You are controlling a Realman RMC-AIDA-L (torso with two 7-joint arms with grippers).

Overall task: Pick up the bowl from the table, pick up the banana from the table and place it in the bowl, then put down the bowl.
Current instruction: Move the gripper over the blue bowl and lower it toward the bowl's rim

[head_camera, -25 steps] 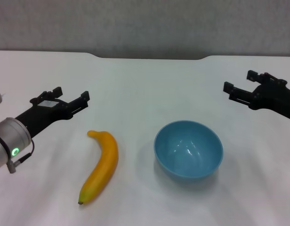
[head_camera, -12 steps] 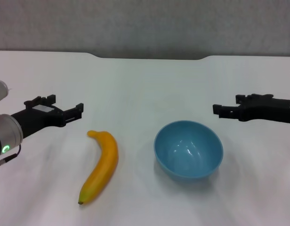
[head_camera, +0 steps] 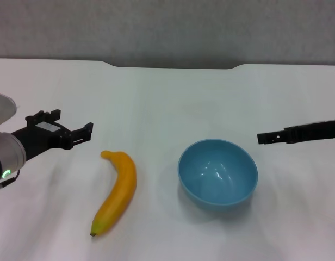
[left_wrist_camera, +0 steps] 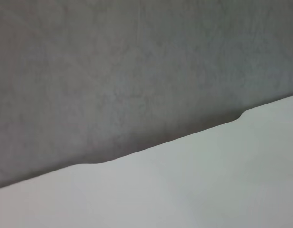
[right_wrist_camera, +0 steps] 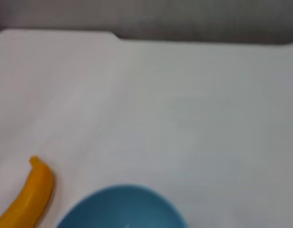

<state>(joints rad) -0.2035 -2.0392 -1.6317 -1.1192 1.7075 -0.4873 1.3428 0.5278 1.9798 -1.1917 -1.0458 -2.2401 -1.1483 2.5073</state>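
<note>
The light-blue bowl (head_camera: 217, 172) stands upright and empty on the white table (head_camera: 167, 98), right of centre. The yellow-orange banana (head_camera: 116, 191) lies to its left, stem end pointing away from me. My left gripper (head_camera: 69, 123) is open and empty, hovering just left of and beyond the banana's stem. My right gripper (head_camera: 261, 137) is seen edge-on, to the right of the bowl and slightly beyond it, well above rim height and apart from it. The right wrist view shows the bowl's rim (right_wrist_camera: 122, 206) and the banana's stem end (right_wrist_camera: 30, 194).
The table's notched far edge (head_camera: 173, 66) meets a grey wall (head_camera: 167, 27). The left wrist view shows only that wall (left_wrist_camera: 137, 71) and the table edge (left_wrist_camera: 175, 142).
Both arms have come down toward the table. The left gripper has moved left and lower. The right gripper has dropped and turned until it shows edge-on beside the bowl.
</note>
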